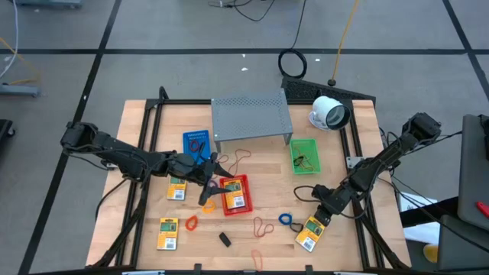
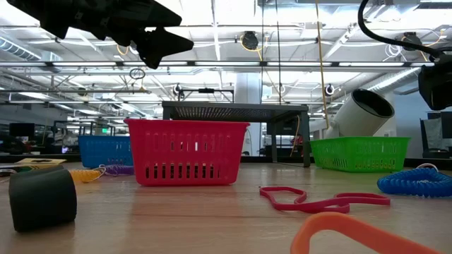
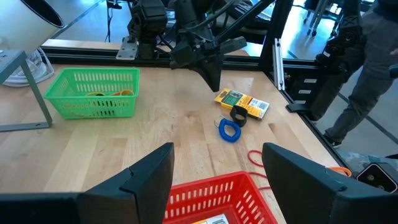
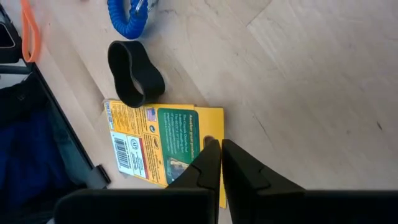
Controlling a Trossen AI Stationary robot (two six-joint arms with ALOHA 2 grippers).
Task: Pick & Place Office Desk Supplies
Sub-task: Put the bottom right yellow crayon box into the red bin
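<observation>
Right gripper [image 1: 324, 208]: lower right of high view, fingers pinched together, holding nothing, tips just over a yellow packet [image 1: 312, 231] lying on the table [image 1: 267, 183]. Black band [image 4: 134, 73] rests against packet edge; blue coil [image 1: 285, 220] nearby.

Left gripper [image 1: 212, 182]: centre-left, jaws spread wide, nothing btwn them, above red basket [image 1: 235, 193], which holds a packet. Two more packets [image 1: 168, 233] at lower left. Blue basket [image 1: 196, 143] and green basket [image 1: 305, 155] flank grey shelf [image 1: 251, 117] at upper centre.
</observation>
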